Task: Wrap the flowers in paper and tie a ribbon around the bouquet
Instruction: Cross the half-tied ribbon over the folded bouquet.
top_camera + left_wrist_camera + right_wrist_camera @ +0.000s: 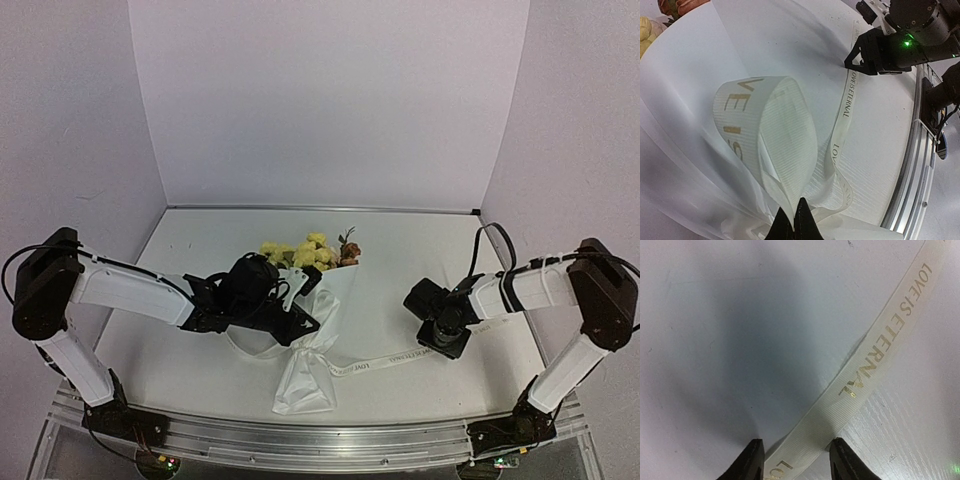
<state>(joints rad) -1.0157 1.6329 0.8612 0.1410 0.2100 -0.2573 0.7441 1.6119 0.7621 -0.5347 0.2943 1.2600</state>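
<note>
Bouquet [305, 300] and ribbon [395, 357] lie on white table [420, 260] — lilac walls [330, 100].

Matte white tabletop [420, 250]; ribbed aluminium rail [300, 440] along its near edge; plain pale lilac walls [320, 100] enclosing its other three sides.

Two robot arms, a left arm [130, 290] and a right arm [530, 290], each ending in two dark fingers [751, 460]. One desk [420, 250]. One bouquet [310, 372], made of one white paper wrap [338, 290], one cluster of yellow flowers [300, 252] too bunched to count, and some orange-brown flowers [350, 252]. One lettered cream ribbon [395, 357].
</note>
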